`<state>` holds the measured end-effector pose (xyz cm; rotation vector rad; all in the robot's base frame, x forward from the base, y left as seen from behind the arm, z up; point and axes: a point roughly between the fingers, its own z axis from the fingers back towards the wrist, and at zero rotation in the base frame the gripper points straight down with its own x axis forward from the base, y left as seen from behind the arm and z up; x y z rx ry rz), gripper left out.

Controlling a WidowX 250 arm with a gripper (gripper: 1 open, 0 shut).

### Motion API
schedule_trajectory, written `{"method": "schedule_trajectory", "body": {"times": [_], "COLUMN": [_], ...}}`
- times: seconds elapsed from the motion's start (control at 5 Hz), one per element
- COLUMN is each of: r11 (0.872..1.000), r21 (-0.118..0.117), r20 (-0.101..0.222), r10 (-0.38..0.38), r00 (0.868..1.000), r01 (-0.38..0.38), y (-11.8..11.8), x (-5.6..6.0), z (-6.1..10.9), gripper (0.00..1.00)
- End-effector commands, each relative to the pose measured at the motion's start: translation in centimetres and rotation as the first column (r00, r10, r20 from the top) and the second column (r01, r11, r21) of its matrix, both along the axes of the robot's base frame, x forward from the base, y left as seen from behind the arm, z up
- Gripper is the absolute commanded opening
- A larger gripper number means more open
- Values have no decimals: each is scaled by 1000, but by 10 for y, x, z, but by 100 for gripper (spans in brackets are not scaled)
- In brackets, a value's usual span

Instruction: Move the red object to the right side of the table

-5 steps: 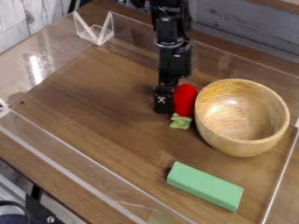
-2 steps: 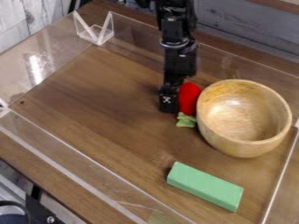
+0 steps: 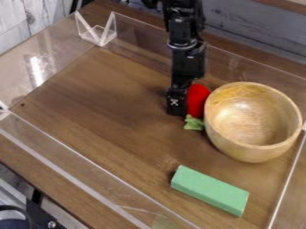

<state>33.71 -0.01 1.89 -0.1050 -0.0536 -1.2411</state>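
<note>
Largest before me was the brown wood-grain table [image 3: 102, 116], edged by low clear walls. Next in size, the round wooden bowl [image 3: 251, 122] sat toward the right, and the flat green block [image 3: 210, 190] lay near the right corner on the near side. Smallest was the red toy fruit [image 3: 198, 99], its green stem piece [image 3: 194, 123] pointing to the near side. My black fingers [image 3: 176, 103] stood closed together, and the fruit lay just right of them, between them and the bowl; whether they touched it I could not tell

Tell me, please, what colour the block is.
The block is plain green, seen best in the camera view.
</note>
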Motion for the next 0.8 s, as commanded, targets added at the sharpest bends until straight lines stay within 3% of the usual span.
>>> {"method": "schedule_trajectory", "body": {"times": [0.0,0.2,0.4,0.6], "r11": [1000,1000,999,992], "r21": [-5,4,34,84], "r20": [41,35,10,-9], "r10": [-22,-7,41,100], "r00": [999,999,999,995], "r01": [22,7,-42,-99], "y": [-9,-11,-15,-21], "x": [9,10,12,15], "z": [10,14,39,72], "gripper": [0,0,0,0]}}
